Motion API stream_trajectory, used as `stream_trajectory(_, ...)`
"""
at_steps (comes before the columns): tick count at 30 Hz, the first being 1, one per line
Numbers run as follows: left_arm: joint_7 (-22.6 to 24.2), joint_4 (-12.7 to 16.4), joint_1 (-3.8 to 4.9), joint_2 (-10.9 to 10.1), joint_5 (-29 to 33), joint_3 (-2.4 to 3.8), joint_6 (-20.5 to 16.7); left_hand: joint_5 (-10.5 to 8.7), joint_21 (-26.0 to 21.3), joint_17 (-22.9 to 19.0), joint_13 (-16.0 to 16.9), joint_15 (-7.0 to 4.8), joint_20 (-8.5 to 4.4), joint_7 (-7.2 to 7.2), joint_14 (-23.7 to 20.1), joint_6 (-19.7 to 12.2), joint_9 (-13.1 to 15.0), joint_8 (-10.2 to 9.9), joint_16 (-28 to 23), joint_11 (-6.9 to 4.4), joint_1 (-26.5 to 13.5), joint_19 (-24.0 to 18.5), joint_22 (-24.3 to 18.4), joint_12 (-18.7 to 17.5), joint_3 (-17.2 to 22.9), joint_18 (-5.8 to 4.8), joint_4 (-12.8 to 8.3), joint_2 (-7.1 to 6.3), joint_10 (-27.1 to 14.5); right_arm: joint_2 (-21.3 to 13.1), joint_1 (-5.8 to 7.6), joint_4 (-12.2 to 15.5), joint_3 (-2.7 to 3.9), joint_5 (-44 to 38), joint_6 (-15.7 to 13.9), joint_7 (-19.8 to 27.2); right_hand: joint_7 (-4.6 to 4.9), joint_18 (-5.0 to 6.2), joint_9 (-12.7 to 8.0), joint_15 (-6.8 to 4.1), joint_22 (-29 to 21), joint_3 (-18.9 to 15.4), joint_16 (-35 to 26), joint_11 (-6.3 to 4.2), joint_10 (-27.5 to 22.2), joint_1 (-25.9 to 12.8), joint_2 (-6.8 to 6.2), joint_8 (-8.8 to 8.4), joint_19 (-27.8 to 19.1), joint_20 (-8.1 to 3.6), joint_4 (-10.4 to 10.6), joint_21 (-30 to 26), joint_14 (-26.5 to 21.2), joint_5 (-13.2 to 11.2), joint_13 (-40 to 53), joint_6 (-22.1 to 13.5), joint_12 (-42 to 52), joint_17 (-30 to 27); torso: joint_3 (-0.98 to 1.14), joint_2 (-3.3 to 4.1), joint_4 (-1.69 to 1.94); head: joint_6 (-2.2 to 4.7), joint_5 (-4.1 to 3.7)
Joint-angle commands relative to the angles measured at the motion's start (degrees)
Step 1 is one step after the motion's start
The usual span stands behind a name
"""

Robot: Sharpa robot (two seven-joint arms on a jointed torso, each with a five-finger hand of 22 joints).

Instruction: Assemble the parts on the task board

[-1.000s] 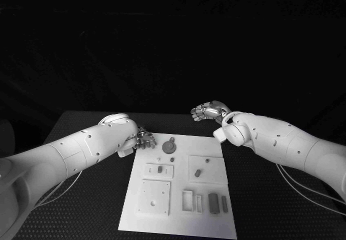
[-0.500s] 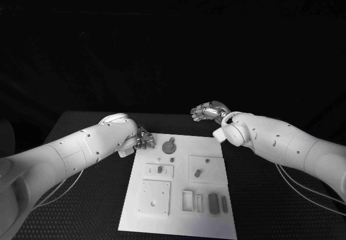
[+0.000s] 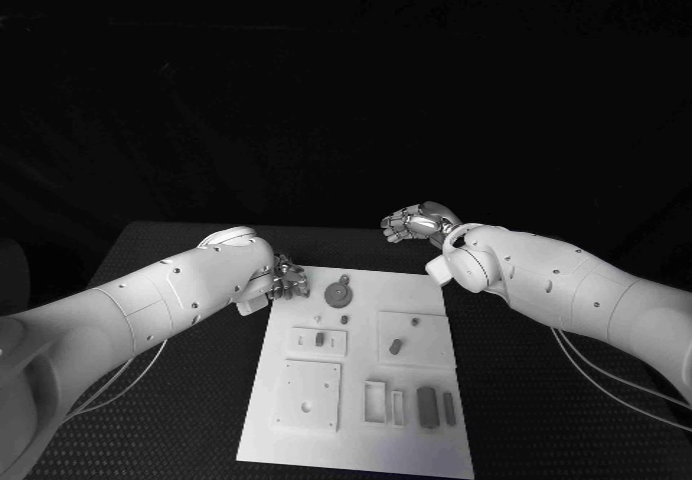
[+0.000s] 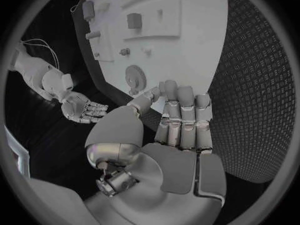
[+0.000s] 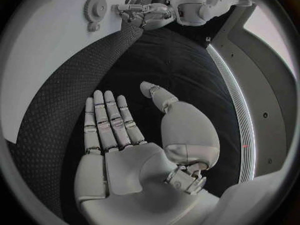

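White task board (image 3: 361, 440) carries one gear (image 3: 338, 293); left hand (image 4: 178, 115) mostly closed; right hand (image 5: 119, 135) spread open, holding nothing.

A lab test bench — a black, mesh-textured surface (image 3: 519, 400) under darkness, with a white task board (image 3: 361, 420) just beside the left hand (image 3: 286, 279).

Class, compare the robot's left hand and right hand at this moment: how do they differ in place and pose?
The left hand sits low at the task board's far left corner, near the gear; the right hand is raised beyond the board's far edge. The left is mostly closed; the right holds nothing, fingers apart.
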Motion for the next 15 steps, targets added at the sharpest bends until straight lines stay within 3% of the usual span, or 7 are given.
stream_trajectory(1,-0.08,-0.07,-0.07,0.08,0.33,-0.03,-0.75,1.02,-0.03,0.15,0.14,-0.28,-5.69,0.08,0.60,0.62,0.11,0.59,0.04,-0.24,0.29,0.53,0.15,-0.28,0.14,-0.57,-0.66,0.96,0.70,0.04,-0.01,0.06,0.01,-0.35,0.39,0.62,2.14,-1.06,-0.06,-0.03,0.10,-0.08,0.25,-0.03,0.57,-0.21,-0.14,0.27,-0.31,0.09,-0.11,-0.24,-0.48,0.24,0.06,-0.02,-0.34,-0.06,-0.03,0.01,0.01,-0.01,0.04)
stream_trajectory(8,-0.41,0.56,0.00,-0.50,4.28,0.01,-0.89,4.46,0.50,0.57,0.43,-0.57,-5.98,-0.67,1.80,2.54,0.35,2.01,0.92,-0.93,-0.28,1.41,0.69,0.09,0.10,-0.40,-1.54,0.89,2.39,-0.08,-0.01,0.06,0.01,-0.35,0.27,0.59,2.14,-1.06,-0.07,-0.03,0.12,-0.09,0.26,-0.03,0.58,-0.22,-0.14,0.28,-0.31,0.09,-0.11,-0.25,-0.48,0.24,0.06,-0.01,-0.35,-0.06,-0.05,-0.04,0.08,0.02,0.07)
stream_trajectory(13,-0.85,3.70,0.31,-2.13,5.85,0.07,-1.17,6.88,0.57,0.83,0.53,-0.70,-6.08,-1.08,2.43,3.72,0.72,2.31,1.42,-1.30,-1.05,1.63,0.97,0.11,0.06,-0.36,-1.90,0.73,3.45,-0.25,0.00,0.12,0.01,-0.35,0.13,0.56,2.14,-1.06,-0.08,-0.03,0.13,-0.09,0.26,-0.03,0.58,-0.23,-0.14,0.28,-0.30,0.09,-0.11,-0.26,-0.48,0.24,0.06,-0.01,-0.36,-0.07,-0.03,-0.08,0.15,0.07,0.21)
stream_trajectory(15,-1.08,5.66,0.70,-3.17,6.27,0.08,-1.73,8.79,0.74,1.03,0.65,-0.80,-6.18,-1.37,2.95,4.46,0.98,2.53,1.80,-1.58,-1.61,1.98,1.17,0.23,-0.03,-0.29,-2.11,0.57,4.17,-0.33,0.00,0.03,0.01,-0.36,0.09,0.56,2.14,-1.06,-0.08,-0.03,0.13,-0.09,0.26,-0.03,0.58,-0.22,-0.14,0.29,-0.30,0.09,-0.11,-0.27,-0.49,0.24,0.06,-0.01,-0.36,-0.07,-0.04,-0.07,0.19,0.09,0.19)
